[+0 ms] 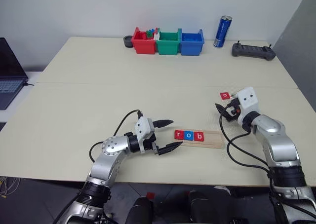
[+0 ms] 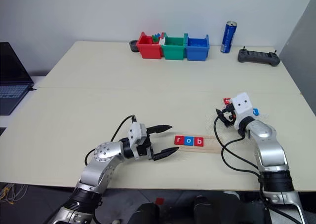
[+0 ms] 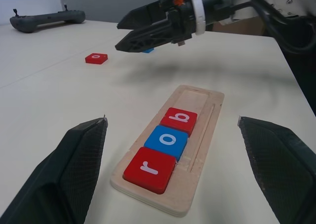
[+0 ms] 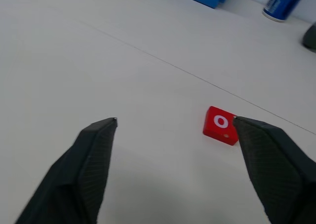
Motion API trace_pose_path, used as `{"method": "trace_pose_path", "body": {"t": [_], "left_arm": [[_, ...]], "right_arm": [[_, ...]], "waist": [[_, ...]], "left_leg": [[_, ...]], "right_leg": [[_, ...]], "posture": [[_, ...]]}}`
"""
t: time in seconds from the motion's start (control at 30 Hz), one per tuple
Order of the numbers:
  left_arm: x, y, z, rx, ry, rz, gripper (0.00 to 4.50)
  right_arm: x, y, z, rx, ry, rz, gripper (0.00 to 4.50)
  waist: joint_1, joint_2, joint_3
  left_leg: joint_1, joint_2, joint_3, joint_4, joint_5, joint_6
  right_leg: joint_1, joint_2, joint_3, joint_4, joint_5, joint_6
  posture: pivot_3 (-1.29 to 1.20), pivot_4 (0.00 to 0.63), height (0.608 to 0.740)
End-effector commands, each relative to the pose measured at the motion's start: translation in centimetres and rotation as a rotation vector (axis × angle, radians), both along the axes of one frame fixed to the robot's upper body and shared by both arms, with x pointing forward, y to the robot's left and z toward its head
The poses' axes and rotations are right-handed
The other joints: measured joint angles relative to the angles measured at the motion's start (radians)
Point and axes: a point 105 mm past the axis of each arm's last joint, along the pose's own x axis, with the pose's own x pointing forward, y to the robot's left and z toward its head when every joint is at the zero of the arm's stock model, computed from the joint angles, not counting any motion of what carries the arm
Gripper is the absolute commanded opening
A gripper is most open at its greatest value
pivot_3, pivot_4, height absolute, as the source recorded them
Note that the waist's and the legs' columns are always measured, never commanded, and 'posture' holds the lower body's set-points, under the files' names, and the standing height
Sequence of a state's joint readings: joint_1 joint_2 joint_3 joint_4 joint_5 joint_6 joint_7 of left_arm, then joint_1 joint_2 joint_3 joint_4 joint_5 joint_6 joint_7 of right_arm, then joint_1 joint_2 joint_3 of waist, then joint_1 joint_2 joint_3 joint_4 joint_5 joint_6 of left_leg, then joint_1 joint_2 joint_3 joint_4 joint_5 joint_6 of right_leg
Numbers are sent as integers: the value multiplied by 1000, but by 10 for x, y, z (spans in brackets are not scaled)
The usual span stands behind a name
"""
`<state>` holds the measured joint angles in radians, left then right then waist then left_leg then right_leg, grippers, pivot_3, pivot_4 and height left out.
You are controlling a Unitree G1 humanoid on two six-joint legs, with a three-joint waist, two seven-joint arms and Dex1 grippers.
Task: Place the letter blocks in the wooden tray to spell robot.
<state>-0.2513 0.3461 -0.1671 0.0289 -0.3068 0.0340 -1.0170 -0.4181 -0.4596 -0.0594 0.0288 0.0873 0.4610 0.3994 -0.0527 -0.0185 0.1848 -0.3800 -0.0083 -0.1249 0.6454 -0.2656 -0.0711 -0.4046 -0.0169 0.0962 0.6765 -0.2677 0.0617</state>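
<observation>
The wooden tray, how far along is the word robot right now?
Three tiles, r, o, b, sit in the wooden tray. Nothing is held: the right gripper, jaws open, points toward the red o tile on the table. A blue tile lies beyond that arm. Those last two tiles are left to place.

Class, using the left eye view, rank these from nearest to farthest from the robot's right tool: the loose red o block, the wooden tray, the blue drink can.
1. The loose red o block, just ahead of the right tool, slightly toward the robot's left.
2. The wooden tray, nearer the robot, on the tool's left.
3. The blue drink can, upright at the table's far edge.
</observation>
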Motion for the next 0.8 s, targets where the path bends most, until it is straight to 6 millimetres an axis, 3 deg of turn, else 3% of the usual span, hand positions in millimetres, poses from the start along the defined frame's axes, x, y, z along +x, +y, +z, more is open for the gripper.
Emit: {"method": "trace_pose_path", "body": {"t": [0.03,0.4,0.8], "left_arm": [[1,-5,8,-13,-40,-18,4500],[5,-6,11,-19,-57,-12,4500],[6,-2,11,-9,-65,-6,4500]], "right_arm": [[11,-11,6,-10,-31,-93,4478],[57,-27,9,95,-9,-245,4478],[70,-23,-5,212,90,-260,4478]], "waist": [[-1,0,0],[-9,0,0],[-13,0,0]], "left_leg": [[0,0,0,0,0,0],[0,0,1,0,0,0],[0,0,1,0,0,0]], "right_leg": [[0,0,0,0,0,0],[-1,1,1,1,0,0],[-1,0,1,1,0,0]], "posture": [[0,150,740],[0,150,740],[0,150,740]]}}
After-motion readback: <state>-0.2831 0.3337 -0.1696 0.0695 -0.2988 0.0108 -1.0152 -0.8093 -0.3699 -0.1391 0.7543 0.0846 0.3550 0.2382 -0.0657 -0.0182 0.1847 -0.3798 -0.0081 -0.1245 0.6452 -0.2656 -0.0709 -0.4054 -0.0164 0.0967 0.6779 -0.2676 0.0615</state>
